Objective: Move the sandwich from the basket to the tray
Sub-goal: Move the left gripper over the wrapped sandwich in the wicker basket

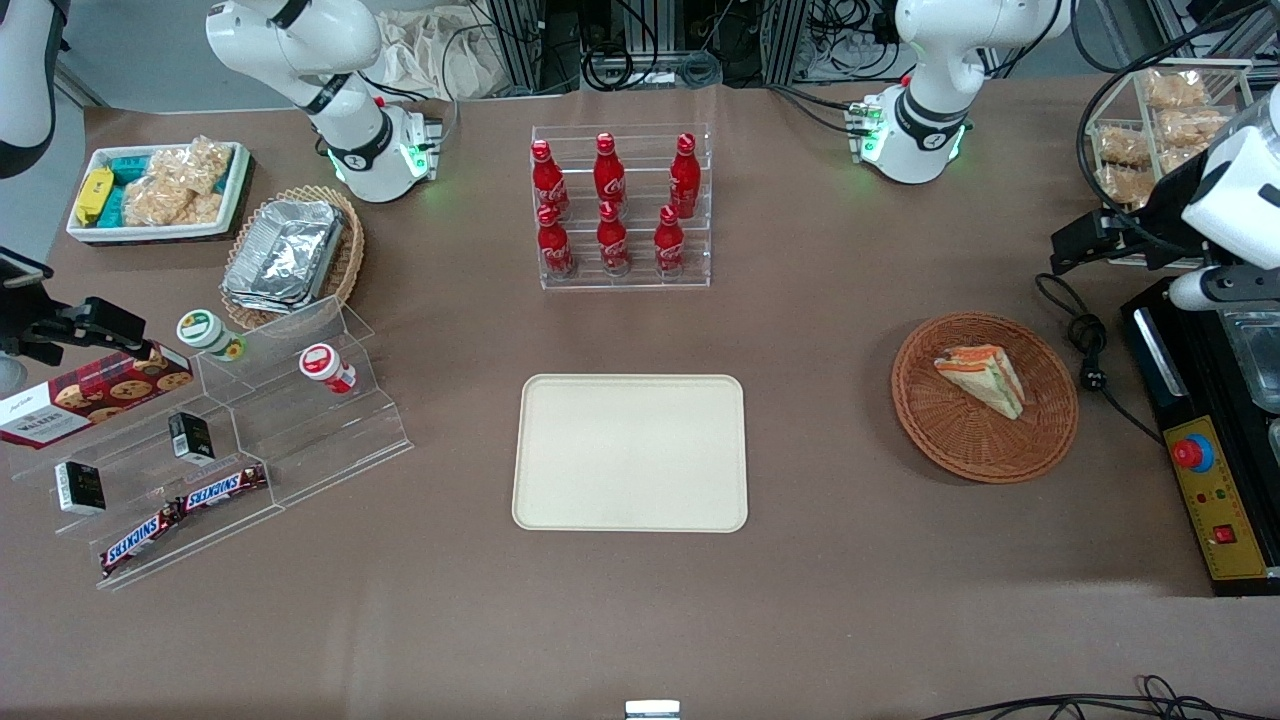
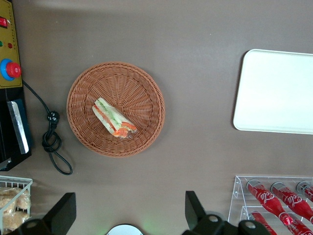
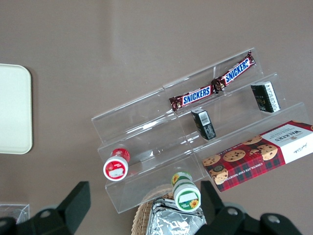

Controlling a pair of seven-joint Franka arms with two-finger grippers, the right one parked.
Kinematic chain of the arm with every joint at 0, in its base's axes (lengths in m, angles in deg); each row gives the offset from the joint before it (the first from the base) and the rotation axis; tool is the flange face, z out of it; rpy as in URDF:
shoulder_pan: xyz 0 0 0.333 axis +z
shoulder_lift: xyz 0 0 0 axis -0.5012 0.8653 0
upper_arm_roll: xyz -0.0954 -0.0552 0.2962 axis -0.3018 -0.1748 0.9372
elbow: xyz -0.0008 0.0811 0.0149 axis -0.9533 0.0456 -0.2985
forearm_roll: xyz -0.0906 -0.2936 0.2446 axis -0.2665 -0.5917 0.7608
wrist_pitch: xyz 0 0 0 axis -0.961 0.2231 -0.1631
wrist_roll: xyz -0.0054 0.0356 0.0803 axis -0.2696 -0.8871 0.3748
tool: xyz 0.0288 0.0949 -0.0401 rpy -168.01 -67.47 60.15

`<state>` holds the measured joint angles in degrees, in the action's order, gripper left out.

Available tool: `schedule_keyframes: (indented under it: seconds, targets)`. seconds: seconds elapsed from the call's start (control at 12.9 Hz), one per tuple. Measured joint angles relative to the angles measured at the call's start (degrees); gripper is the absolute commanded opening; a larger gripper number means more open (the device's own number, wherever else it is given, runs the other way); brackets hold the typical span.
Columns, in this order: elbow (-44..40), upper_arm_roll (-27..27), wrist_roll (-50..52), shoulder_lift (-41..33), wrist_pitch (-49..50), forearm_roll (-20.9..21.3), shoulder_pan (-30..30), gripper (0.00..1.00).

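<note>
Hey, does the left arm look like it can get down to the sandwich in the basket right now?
Probably yes. The sandwich lies alone in the basket with nothing on top of it, and the gripper hangs open above the table beside the basket, with a clear drop to it.

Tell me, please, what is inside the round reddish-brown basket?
Only the wrapped sandwich lies in the basket; the weave beneath it is covered. The open gripper hangs above.
</note>
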<state>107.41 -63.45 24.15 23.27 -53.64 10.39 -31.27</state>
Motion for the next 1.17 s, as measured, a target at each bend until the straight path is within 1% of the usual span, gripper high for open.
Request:
schedule_keyframes:
  seconds: [0.47, 0.7, 0.93, 1.17]
  targets:
    - [-0.1, 0.1, 1.7, 0.1, 0.1, 0.1, 0.0, 1.0]
    - [1.0, 0.1, 8.6, 0.5, -0.6, 0.1, 0.0, 1.0]
    - [8.7, 0.4, 15.2, 0.5, -7.6, 0.1, 1.2, 1.0]
    - [17.6, 0.6, 17.2, 0.6, -14.7, 0.1, 4.4, 1.0]
